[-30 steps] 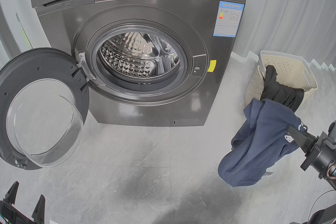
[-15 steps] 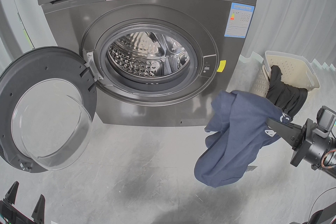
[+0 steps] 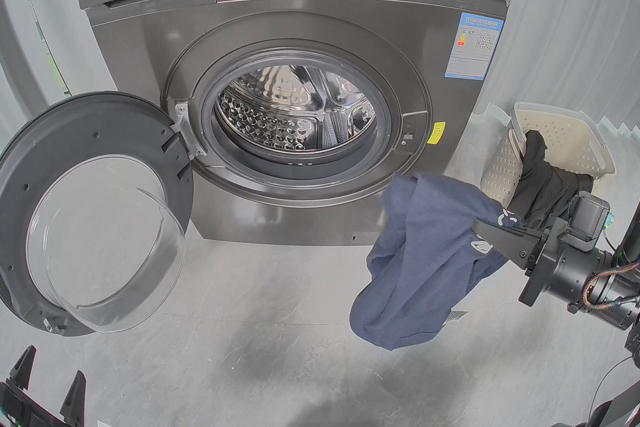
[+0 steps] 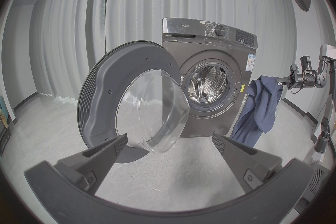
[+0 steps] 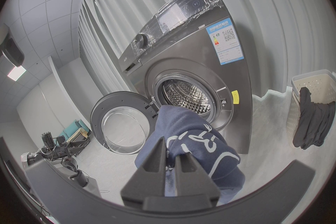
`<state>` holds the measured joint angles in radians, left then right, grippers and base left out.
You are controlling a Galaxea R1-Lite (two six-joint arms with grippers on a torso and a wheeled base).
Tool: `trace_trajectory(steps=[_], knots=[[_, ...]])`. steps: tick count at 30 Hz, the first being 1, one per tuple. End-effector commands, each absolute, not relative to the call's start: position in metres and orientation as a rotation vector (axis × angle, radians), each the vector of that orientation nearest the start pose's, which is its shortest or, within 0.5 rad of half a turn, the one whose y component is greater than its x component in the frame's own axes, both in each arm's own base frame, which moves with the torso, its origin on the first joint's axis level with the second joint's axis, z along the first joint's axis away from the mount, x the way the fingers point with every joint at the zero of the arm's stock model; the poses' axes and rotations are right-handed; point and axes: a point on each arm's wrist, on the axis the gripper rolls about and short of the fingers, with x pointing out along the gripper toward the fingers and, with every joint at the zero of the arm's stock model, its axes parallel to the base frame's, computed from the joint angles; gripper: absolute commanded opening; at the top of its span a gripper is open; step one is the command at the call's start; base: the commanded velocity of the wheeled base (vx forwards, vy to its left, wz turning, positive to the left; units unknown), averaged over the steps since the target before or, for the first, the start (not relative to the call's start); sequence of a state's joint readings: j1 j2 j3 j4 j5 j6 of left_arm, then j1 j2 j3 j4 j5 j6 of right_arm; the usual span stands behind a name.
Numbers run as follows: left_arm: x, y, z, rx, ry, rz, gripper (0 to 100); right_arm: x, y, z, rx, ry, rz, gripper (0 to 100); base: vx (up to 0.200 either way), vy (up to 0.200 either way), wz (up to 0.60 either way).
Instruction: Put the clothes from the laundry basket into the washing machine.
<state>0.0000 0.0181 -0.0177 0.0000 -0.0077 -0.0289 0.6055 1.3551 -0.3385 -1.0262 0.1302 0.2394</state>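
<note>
A navy blue garment (image 3: 427, 261) hangs in the air to the right of the washing machine's (image 3: 293, 15) open drum (image 3: 293, 111), with my right gripper (image 3: 490, 233) shut on its upper edge. In the right wrist view the blue garment (image 5: 196, 140) bunches around the closed gripper (image 5: 171, 160). The cream laundry basket (image 3: 567, 135) stands on the floor at the right, a black garment (image 3: 543, 185) draped over its rim. My left gripper (image 3: 47, 378) sits low at the front left, open; its fingers (image 4: 105, 156) stand apart with nothing between them.
The round machine door (image 3: 87, 208) is swung wide open to the left, standing over the floor. Pale curtains (image 3: 587, 15) line the wall behind. Grey tiled floor (image 3: 267, 328) lies bare in front of the machine.
My right gripper has carried the blue garment leftward, away from the basket and closer to the drum opening. The head view has shifted slightly. The left gripper has moved slightly.
</note>
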Motion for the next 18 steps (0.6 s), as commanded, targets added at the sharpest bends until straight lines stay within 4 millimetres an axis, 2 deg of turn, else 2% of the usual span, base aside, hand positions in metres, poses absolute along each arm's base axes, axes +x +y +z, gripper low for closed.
trace_trajectory(steps=[1,8,16,18], knots=[[-0.023,0.000,0.076,-0.029,0.003,-0.008,100,0.163,0.116,0.180,0.226,0.105,0.729,0,0.000,0.200,0.00],[-0.023,0.000,0.076,-0.029,0.002,-0.005,100,0.165,0.118,0.184,0.228,0.092,0.723,0,0.000,0.200,0.00],[-0.023,0.000,0.075,-0.008,0.005,-0.005,100,0.179,0.131,0.186,0.250,0.065,0.676,0,0.000,0.000,0.00],[-0.023,0.000,0.075,-0.006,0.005,-0.002,100,0.180,0.143,0.189,0.255,0.036,0.710,0,0.000,0.000,0.00]])
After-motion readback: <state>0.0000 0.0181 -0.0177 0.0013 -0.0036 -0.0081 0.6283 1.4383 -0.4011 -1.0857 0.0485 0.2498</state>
